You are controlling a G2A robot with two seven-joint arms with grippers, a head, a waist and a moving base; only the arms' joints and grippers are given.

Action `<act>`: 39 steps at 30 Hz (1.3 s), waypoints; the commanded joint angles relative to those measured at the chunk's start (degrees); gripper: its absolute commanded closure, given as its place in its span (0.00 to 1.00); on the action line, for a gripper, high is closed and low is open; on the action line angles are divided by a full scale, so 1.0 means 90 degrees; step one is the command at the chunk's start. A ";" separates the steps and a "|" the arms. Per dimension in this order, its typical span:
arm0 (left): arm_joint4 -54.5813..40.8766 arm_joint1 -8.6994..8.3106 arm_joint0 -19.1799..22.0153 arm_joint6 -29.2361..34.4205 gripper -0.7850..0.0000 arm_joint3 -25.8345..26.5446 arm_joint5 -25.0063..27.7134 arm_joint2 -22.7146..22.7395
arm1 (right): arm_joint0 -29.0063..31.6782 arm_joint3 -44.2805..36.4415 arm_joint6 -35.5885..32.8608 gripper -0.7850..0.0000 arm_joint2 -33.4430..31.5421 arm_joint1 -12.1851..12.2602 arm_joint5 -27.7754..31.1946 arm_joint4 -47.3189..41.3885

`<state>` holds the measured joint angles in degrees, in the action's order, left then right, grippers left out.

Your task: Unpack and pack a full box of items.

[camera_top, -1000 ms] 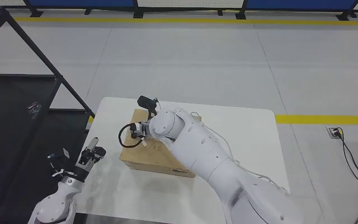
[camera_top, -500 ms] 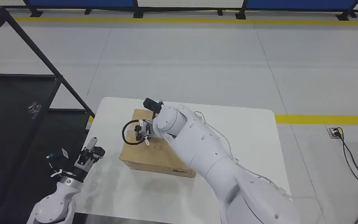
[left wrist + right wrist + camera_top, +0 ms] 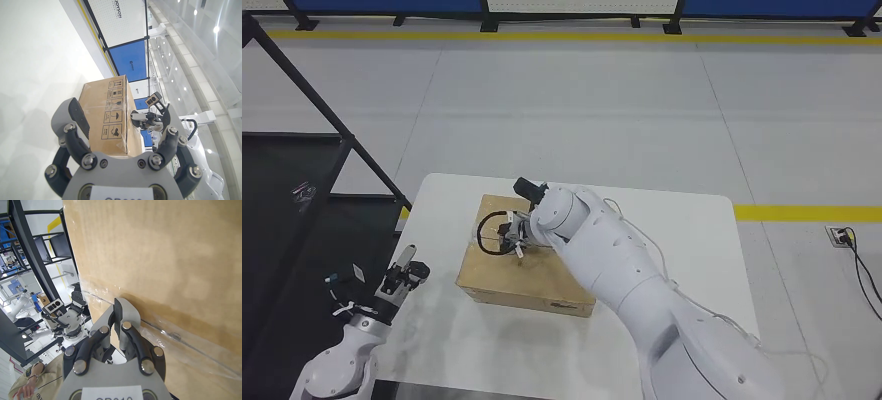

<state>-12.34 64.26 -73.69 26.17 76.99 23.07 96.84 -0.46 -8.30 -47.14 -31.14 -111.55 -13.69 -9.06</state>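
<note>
A sealed brown cardboard box point(image 3: 504, 288) with clear tape along its top seam stands on the white table point(image 3: 692, 250), left of centre. My right gripper point(image 3: 514, 246) is over the box top, shut, its fingertips point(image 3: 117, 311) pressing on the taped seam point(image 3: 170, 335). Nothing sits between its fingers. My left gripper point(image 3: 410, 268) hovers open beside the table's left edge, apart from the box. In the left wrist view it point(image 3: 122, 115) faces the printed end of the box point(image 3: 113, 109), with the right gripper point(image 3: 147, 121) on the box's upper edge.
A black metal frame point(image 3: 312, 110) and a dark surface stand left of the table. The table has bare room to the right of the box and in front of it.
My right gripper has slid to the right along the box top, from near the left edge towards the middle. The left arm has barely shifted.
</note>
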 commanded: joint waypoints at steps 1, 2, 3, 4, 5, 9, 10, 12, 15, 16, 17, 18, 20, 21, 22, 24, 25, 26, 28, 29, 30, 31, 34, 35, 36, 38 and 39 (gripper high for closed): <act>0.0019 -0.0001 0.0001 -0.0003 0.00 0.0011 -0.0011 -0.0005 | -0.0010 0.0017 -0.0039 1.00 -0.0028 0.0034 0.0021 0.0031; 0.0021 -0.0001 0.0001 -0.0007 0.00 0.0015 -0.0015 -0.0009 | -0.0011 0.0024 -0.0059 1.00 -0.0045 0.0052 0.0037 0.0041; 0.0022 -0.0001 0.0001 -0.0012 0.00 0.0018 -0.0018 -0.0014 | -0.0008 0.0035 -0.0066 1.00 -0.0062 0.0071 0.0064 0.0050; 0.0033 -0.0001 0.0001 -0.0011 0.00 0.0023 -0.0017 -0.0021 | 0.0001 0.0041 -0.0086 1.00 -0.0074 0.0089 0.0089 0.0068; 0.0033 -0.0001 0.0000 -0.0011 0.00 0.0022 -0.0024 -0.0027 | 0.0015 0.0045 -0.0108 1.00 -0.0092 0.0108 0.0114 0.0073; 0.0055 0.0000 0.0020 -0.0009 0.00 0.0014 -0.0040 -0.0062 | 0.0069 0.0037 -0.0162 1.00 -0.0130 0.0176 0.0157 0.0160; 0.0055 0.0001 0.0028 -0.0007 0.00 0.0005 -0.0050 -0.0071 | 0.0084 0.0026 -0.0178 1.00 -0.0137 0.0190 0.0151 0.0185; 0.0068 0.0002 0.0049 0.0003 0.00 -0.0003 -0.0065 -0.0096 | 0.0102 0.0000 -0.0219 1.00 -0.0137 0.0219 0.0130 0.0267; 0.0103 0.0003 0.0076 0.0013 0.00 0.0000 -0.0087 -0.0138 | 0.0122 -0.0039 -0.0262 1.00 -0.0159 0.0262 0.0115 0.0344; 0.0114 0.0004 0.0084 0.0015 0.00 0.0006 -0.0098 -0.0152 | 0.0127 -0.0051 -0.0261 1.00 -0.0166 0.0277 0.0117 0.0372; 0.0128 0.0004 0.0091 0.0015 0.00 0.0012 -0.0105 -0.0163 | 0.0132 -0.0063 -0.0250 1.00 -0.0180 0.0292 0.0122 0.0386; 0.0135 0.0005 0.0098 0.0013 0.00 0.0021 -0.0110 -0.0174 | 0.0136 -0.0076 -0.0235 1.00 -0.0198 0.0308 0.0136 0.0393; 0.0150 0.0005 0.0106 0.0019 0.00 0.0034 -0.0113 -0.0193 | 0.0147 -0.0100 -0.0219 1.00 -0.0235 0.0341 0.0170 0.0404; 0.0155 0.0005 0.0109 0.0015 0.00 0.0038 -0.0118 -0.0199 | 0.0155 -0.0115 -0.0216 1.00 -0.0248 0.0357 0.0177 0.0421; 0.0165 0.0005 0.0111 0.0014 0.00 0.0044 -0.0120 -0.0207 | 0.0160 -0.0130 -0.0211 1.00 -0.0264 0.0373 0.0185 0.0433; 0.0171 0.0006 0.0111 0.0006 0.00 0.0050 -0.0124 -0.0214 | 0.0175 -0.0169 -0.0212 1.00 -0.0289 0.0402 0.0196 0.0466; 0.0181 0.0004 0.0110 0.0010 0.00 0.0053 -0.0122 -0.0216 | 0.0185 -0.0191 -0.0206 1.00 -0.0305 0.0417 0.0206 0.0477; 0.0189 0.0004 0.0109 0.0005 0.00 0.0052 -0.0127 -0.0215 | 0.0195 -0.0213 -0.0210 1.00 -0.0320 0.0432 0.0214 0.0488; 0.0184 0.0004 0.0104 -0.0012 0.00 0.0057 -0.0135 -0.0216 | 0.0220 -0.0273 -0.0271 1.00 -0.0342 0.0462 0.0283 0.0525; 0.0184 0.0003 0.0099 -0.0015 0.00 0.0057 -0.0133 -0.0215 | 0.0233 -0.0297 -0.0321 1.00 -0.0352 0.0479 0.0326 0.0544; 0.0180 0.0003 0.0093 -0.0028 0.00 0.0053 -0.0136 -0.0211 | 0.0244 -0.0318 -0.0363 1.00 -0.0365 0.0495 0.0360 0.0560; 0.0182 0.0003 0.0088 -0.0033 0.00 0.0056 -0.0136 -0.0209 | 0.0255 -0.0340 -0.0396 1.00 -0.0376 0.0511 0.0383 0.0579; 0.0171 0.0002 0.0080 -0.0044 0.00 0.0062 -0.0140 -0.0206 | 0.0285 -0.0412 -0.0413 1.00 -0.0407 0.0551 0.0378 0.0644; 0.0163 0.0002 0.0078 -0.0051 0.00 0.0062 -0.0142 -0.0204 | 0.0298 -0.0437 -0.0415 1.00 -0.0420 0.0564 0.0372 0.0660; 0.0159 0.0002 0.0076 -0.0054 0.00 0.0065 -0.0143 -0.0205 | 0.0310 -0.0473 -0.0434 1.00 -0.0432 0.0578 0.0399 0.0677; 0.0159 0.0002 0.0073 -0.0057 0.00 0.0071 -0.0146 -0.0205 | 0.0324 -0.0506 -0.0452 1.00 -0.0460 0.0609 0.0410 0.0712; 0.0161 0.0001 0.0072 -0.0062 0.00 0.0076 -0.0141 -0.0205 | 0.0332 -0.0523 -0.0459 1.00 -0.0474 0.0625 0.0411 0.0729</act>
<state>-10.92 64.27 -73.04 25.65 77.63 21.76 95.00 2.47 -12.87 -51.24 -35.28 -106.07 -10.00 -2.65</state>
